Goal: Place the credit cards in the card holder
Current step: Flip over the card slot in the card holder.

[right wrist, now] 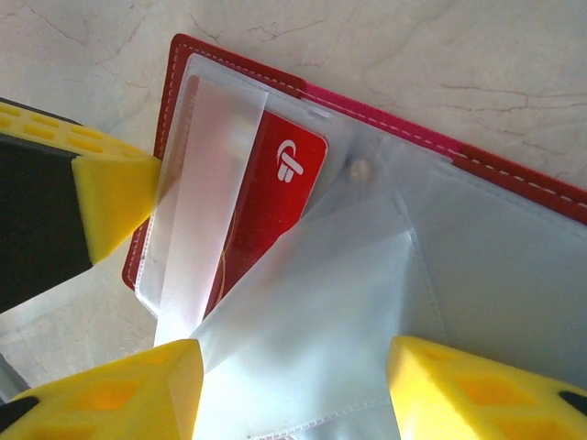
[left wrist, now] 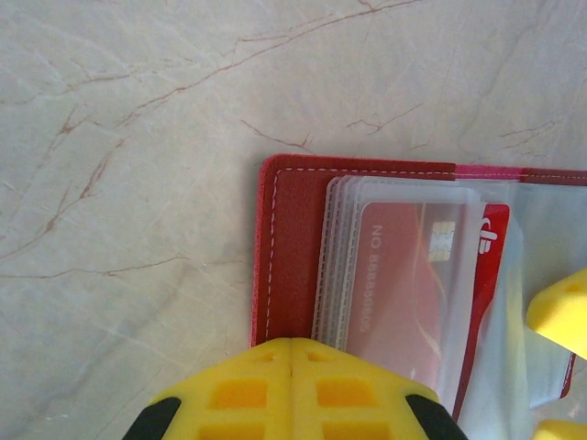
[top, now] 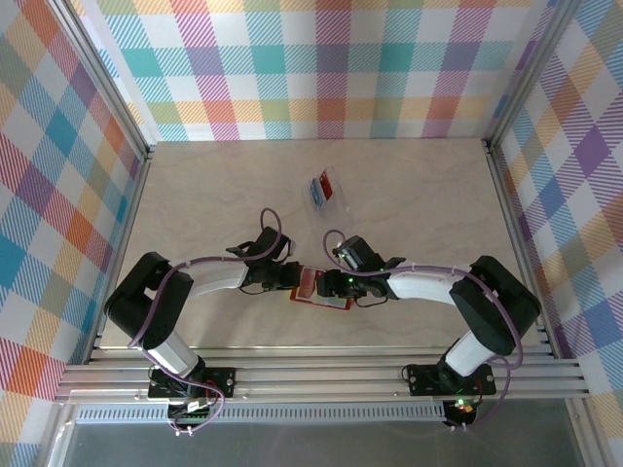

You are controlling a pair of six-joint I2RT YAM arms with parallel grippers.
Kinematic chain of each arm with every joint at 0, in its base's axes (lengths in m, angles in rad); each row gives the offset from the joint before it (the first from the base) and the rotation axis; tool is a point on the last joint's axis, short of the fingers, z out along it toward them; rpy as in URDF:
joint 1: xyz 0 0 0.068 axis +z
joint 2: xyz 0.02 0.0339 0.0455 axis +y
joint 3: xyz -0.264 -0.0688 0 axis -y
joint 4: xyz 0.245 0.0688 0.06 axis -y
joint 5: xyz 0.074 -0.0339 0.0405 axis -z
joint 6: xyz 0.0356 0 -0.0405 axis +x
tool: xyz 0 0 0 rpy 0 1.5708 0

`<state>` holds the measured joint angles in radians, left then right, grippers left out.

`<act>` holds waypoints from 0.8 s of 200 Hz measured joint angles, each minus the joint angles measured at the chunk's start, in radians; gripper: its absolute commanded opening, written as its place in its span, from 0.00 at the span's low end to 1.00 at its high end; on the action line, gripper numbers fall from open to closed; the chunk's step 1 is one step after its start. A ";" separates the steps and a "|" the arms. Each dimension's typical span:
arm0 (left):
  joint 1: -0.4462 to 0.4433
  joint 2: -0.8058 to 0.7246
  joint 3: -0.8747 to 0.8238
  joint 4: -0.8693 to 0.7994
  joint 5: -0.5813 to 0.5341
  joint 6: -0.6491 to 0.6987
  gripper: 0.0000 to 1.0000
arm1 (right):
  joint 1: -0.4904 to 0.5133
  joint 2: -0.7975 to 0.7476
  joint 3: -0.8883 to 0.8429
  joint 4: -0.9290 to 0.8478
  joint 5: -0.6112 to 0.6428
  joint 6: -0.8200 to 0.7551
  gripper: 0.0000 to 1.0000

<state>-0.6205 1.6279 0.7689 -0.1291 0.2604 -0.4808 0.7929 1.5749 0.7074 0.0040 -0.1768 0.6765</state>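
Observation:
The red card holder (top: 321, 290) lies open on the table between both arms. In the left wrist view a red credit card (left wrist: 404, 275) sits inside one of its pale ribbed slots (left wrist: 335, 266). My left gripper (left wrist: 292, 345) is shut, its yellow tips at the holder's (left wrist: 289, 247) left edge. My right gripper (right wrist: 293, 367) is open above the holder's (right wrist: 514, 170) translucent sleeves (right wrist: 321, 302), which fan loosely between its fingers (right wrist: 119, 390). The red card (right wrist: 275, 192) shows under a sleeve, with the left gripper's finger (right wrist: 110, 197) beside it.
A clear plastic case (top: 327, 190) holding blue and red cards lies farther back on the marble-patterned table (top: 214, 195). Checked walls enclose the table on three sides. A metal rail (top: 311, 375) runs along the near edge.

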 measured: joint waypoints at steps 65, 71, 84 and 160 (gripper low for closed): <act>0.000 0.004 0.002 0.001 0.003 0.000 0.00 | 0.000 -0.061 -0.047 -0.027 -0.018 0.024 0.62; 0.000 0.004 0.002 0.001 0.003 0.000 0.00 | 0.000 -0.066 -0.050 -0.030 -0.019 0.026 0.63; 0.000 0.004 0.002 0.001 0.003 0.000 0.00 | 0.000 -0.073 -0.057 -0.032 -0.019 0.028 0.63; 0.000 0.004 0.002 0.001 0.004 0.000 0.00 | 0.010 -0.072 -0.066 -0.003 -0.039 0.065 0.64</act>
<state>-0.6205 1.6318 0.7712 -0.1284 0.2642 -0.4808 0.8024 1.5028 0.6418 0.0010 -0.2157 0.7418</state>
